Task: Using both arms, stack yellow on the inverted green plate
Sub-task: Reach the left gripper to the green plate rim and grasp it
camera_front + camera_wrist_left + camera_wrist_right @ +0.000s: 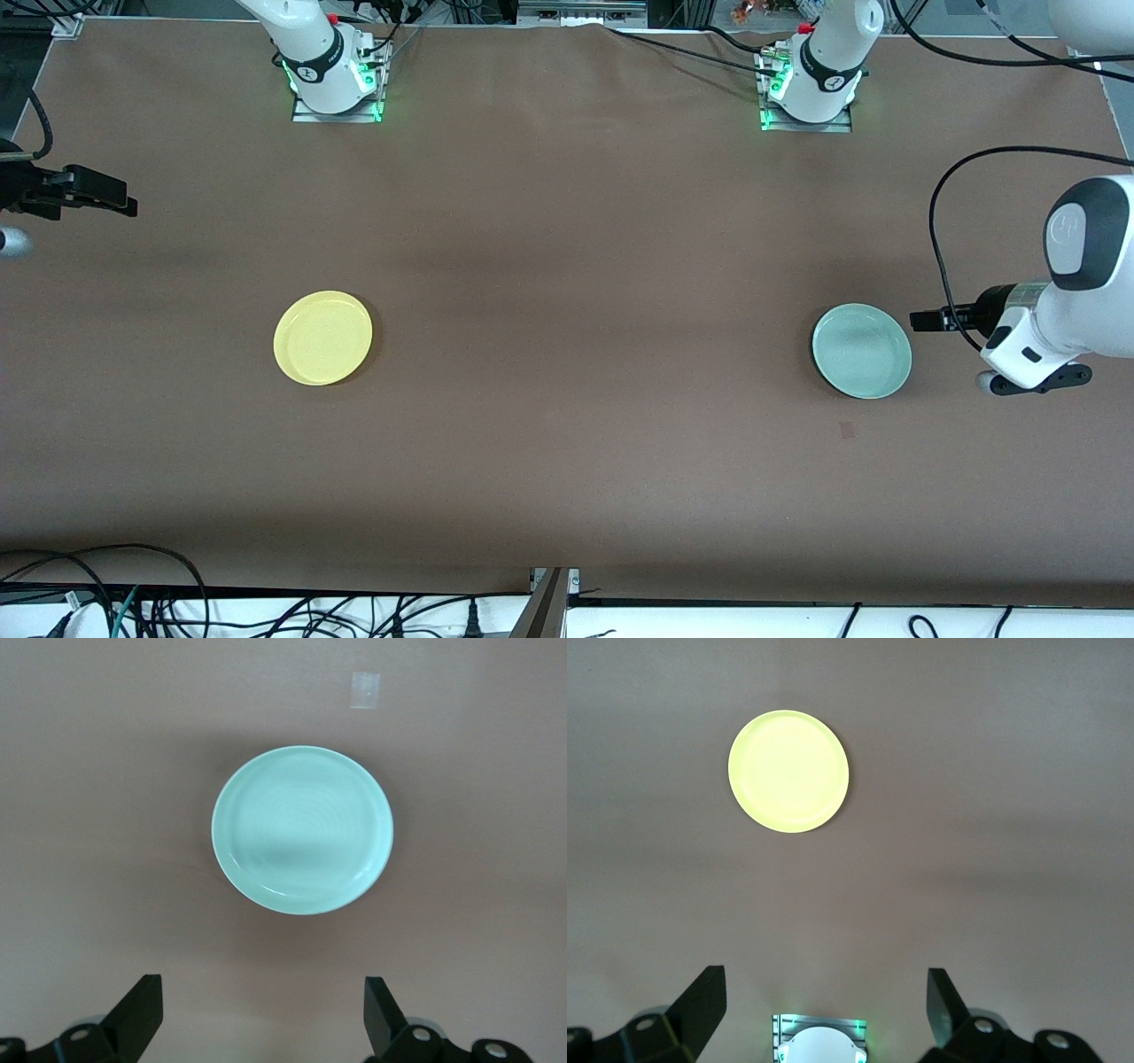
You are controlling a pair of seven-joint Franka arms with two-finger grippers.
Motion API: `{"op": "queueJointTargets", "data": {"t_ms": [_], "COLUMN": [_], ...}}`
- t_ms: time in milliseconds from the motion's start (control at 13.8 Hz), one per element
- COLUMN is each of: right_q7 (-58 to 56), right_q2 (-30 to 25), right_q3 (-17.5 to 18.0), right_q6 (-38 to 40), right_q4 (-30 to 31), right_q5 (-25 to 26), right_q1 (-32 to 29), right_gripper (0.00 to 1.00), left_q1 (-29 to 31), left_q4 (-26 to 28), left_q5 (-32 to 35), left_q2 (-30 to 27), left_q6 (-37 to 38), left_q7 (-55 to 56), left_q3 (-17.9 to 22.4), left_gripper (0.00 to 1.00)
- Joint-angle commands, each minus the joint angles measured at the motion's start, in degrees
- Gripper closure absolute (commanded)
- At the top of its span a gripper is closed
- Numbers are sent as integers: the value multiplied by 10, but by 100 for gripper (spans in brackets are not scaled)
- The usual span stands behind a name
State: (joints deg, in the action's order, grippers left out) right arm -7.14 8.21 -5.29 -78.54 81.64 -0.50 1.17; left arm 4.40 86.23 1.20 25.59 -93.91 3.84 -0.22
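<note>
Nothing is grasped yet: left gripper (261,1014), released, hangs over the upright green plate (302,829), which needs flipping; right gripper (824,1010), released, waits well off the yellow plate (788,772).

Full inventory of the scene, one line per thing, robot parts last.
yellow plate: one, bright yellow, upright on the table toward the right arm's end.
green plate: one, pale mint green, rim up and not yet inverted, toward the left arm's end.
tape patch: one, pale, on the mat nearer the front camera than the green plate.
table: one, covered by a brown mat.
cables: several, black, along the table edge nearest the front camera.
left gripper: one, black, fingers open, up over the mat beside the green plate.
right gripper: one, black, fingers open, raised at the right arm's end of the table, away from the yellow plate.
</note>
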Motion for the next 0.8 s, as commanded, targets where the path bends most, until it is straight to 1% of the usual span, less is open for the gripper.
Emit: {"op": "queueJointTargets", "data": {"t_ms": [0,217,362,434,506,723], "right_q7": [-7,-7,-6,-6,-6,-6], "right_q2": [5,6,6,6,6,6], "right_q3": [0,-1,0,1,1,-1], "right_q6": [4,4,3,3,3,3], "right_q4": [-13,-13,-13,-13,-13,-12], "right_q5": [-3,-4,-4,-5,-5,-5], "right_q1": [-4,-5,-4,-4,-4,-7], "right_gripper": [0,0,0,0,0,0], "left_q1": [7,17,23,26,35,52], "left_q4": [96,192,271,296,307,303], "left_q5": [20,43,56,62,64,66], "left_q2": [-35,-37,-33,-22,-10,4], "left_q6": [-91,-222,-357,-413,-445,-463], "left_q7": [-23,-23,-23,-23,-25,-67], "left_q3": [-4,-4,-4,-4,-4,-4], "left_gripper": [0,0,0,0,0,0]}}
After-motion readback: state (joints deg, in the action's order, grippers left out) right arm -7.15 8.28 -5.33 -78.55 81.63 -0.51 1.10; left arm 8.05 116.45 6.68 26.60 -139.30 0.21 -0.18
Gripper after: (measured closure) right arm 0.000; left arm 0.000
